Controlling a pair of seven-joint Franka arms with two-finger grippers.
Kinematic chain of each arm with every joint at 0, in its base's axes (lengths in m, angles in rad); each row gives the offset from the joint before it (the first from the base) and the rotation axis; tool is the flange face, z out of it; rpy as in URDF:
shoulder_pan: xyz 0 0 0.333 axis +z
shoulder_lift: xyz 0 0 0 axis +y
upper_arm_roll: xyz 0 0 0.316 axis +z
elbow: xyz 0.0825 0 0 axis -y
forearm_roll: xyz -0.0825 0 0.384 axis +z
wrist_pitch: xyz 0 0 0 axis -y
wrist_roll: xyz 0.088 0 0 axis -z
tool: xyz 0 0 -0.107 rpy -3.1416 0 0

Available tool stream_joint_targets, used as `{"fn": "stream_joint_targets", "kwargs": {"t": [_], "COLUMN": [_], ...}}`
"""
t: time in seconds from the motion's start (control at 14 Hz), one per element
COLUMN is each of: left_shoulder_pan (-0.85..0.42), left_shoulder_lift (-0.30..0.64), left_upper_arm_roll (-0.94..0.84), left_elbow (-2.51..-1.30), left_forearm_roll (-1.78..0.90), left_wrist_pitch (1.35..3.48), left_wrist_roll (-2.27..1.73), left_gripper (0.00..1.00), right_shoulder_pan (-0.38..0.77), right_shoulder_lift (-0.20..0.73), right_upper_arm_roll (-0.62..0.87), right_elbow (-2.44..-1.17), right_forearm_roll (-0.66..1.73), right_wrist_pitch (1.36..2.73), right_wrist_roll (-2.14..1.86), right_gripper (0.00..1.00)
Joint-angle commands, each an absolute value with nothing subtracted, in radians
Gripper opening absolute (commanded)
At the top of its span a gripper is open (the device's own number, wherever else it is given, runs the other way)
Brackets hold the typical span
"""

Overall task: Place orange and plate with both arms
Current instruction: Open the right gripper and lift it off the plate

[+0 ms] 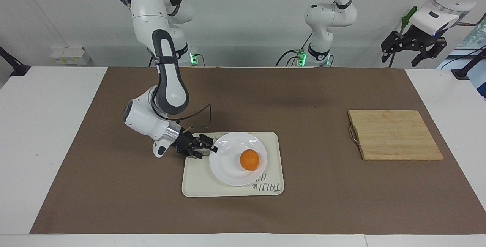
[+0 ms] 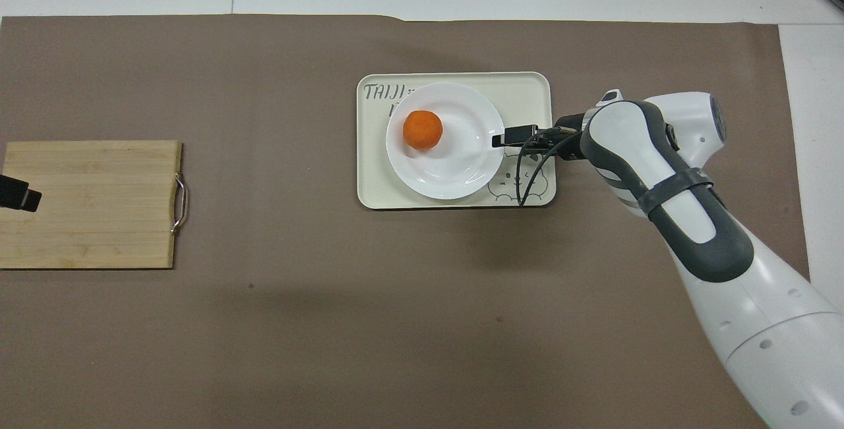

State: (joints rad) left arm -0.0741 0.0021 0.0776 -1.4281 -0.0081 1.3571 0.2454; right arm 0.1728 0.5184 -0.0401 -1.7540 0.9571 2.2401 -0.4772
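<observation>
The orange [image 1: 250,160] sits on the plate [image 1: 231,173] on the cream tray [image 1: 197,184] at frame centre. The right gripper [image 1: 210,147] hovers at the plate's rim — fingers parted, holding nothing. The left gripper [image 1: 413,46] waits, spread wide, upper right — above the cutting board [image 1: 395,135].

Legible lettering appears on one item only: the cream tray [image 2: 527,86] carries hand-style dark letters "TAIJI" at one corner, partly covered by the plate [image 2: 455,172]. A second line below it is unreadable.
</observation>
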Motion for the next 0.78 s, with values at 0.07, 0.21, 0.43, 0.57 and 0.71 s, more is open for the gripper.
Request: {"fn": "stream_joint_targets", "kwargs": {"t": [0.07, 0.21, 0.43, 0.57, 0.71], "left_shoulder_pan": [-0.08, -0.081, -0.087, -0.087, -0.089], "left_shoulder_lift": [-0.011, -0.012, -0.02, -0.031, -0.046], "left_upper_arm_roll": [0.08, 0.078, 0.078, 0.078, 0.077], "left_elbow": [-1.436, -1.439, -1.454, -1.469, -1.491], "left_forearm_roll": [-0.014, -0.015, -0.015, -0.015, -0.015], "left_wrist_pitch": [1.362, 1.376, 1.378, 1.368, 1.368], "left_wrist_roll": [0.232, 0.203, 0.149, 0.15, 0.155], "left_gripper": [1.0, 1.0, 1.0, 1.0, 1.0], "right_shoulder_pan": [0.17, 0.178, 0.19, 0.19, 0.19], "right_shoulder_lift": [0.485, 0.463, 0.43, 0.413, 0.382], "right_upper_arm_roll": [-0.049, -0.054, -0.049, -0.04, -0.046], "right_elbow": [-1.758, -1.755, -1.721, -1.721, -1.727], "right_forearm_roll": [0.876, 0.766, 0.483, 0.329, 0.256], "right_wrist_pitch": [2.244, 2.246, 2.278, 2.279, 2.254], "right_wrist_roll": [-0.468, -0.396, -0.177, -0.083, 0.016], "right_gripper": [1.0, 1.0, 1.0, 1.0, 1.0]}}
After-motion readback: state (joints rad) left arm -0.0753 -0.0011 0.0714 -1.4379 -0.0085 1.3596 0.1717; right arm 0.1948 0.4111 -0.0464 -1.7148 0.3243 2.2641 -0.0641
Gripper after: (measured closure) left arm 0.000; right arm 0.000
